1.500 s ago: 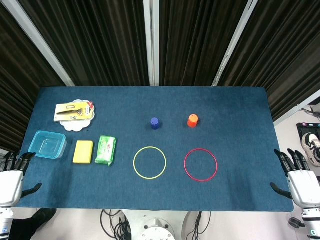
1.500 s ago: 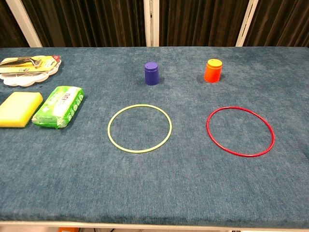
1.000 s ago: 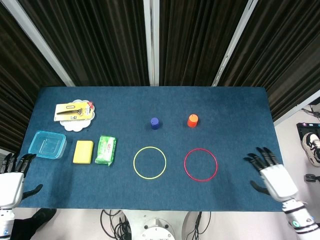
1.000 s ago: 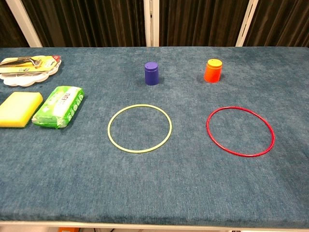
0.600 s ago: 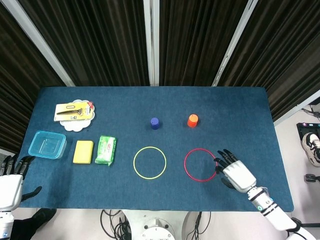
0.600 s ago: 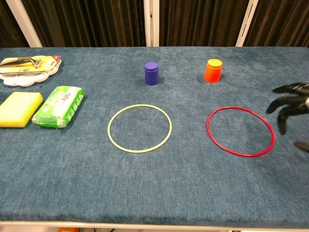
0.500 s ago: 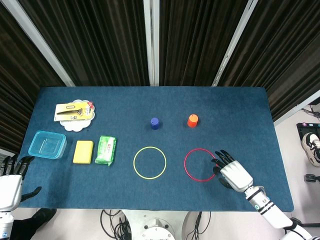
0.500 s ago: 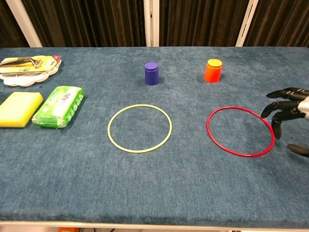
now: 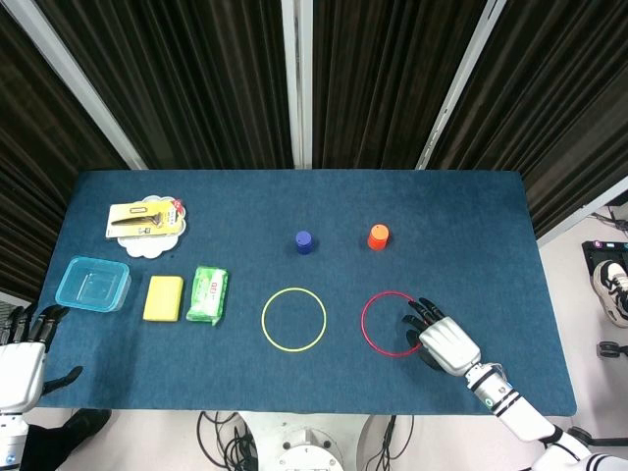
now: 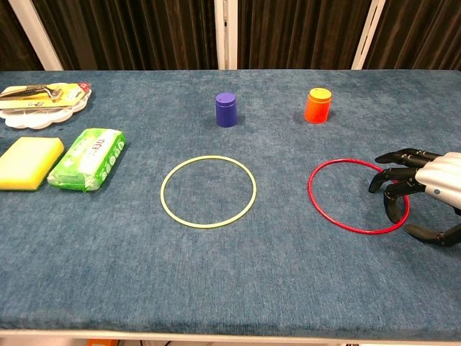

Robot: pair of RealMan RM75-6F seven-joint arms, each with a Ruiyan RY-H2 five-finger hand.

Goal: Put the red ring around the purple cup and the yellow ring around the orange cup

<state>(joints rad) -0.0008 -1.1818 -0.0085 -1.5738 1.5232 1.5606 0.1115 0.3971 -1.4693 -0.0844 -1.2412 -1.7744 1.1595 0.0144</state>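
The red ring (image 9: 363,325) (image 10: 310,193) lies flat on the blue table, front right. My right hand (image 9: 444,343) (image 10: 423,186) hovers at its right side, holding nothing, its spread fingers reaching over the ring's right rim; contact cannot be judged. The yellow ring (image 9: 263,320) (image 10: 162,193) lies flat left of the red one. Behind the rings stand the purple cup (image 9: 304,242) (image 10: 226,109) and the orange cup (image 9: 379,236) (image 10: 317,105), both upside down. My left hand (image 9: 20,358) hangs open off the table's front left corner, seen in the head view only.
At the left of the table sit a white plate with a packaged tool (image 9: 145,218) (image 10: 43,97), a clear blue box (image 9: 93,284), a yellow sponge (image 9: 163,297) (image 10: 29,163) and a green pack (image 9: 208,293) (image 10: 88,158). Dark curtains hang behind the table.
My right hand has moved left from the table's right edge, over the cloth, until its fingers overlap the red ring's right rim. The left hand, rings and cups have stayed put.
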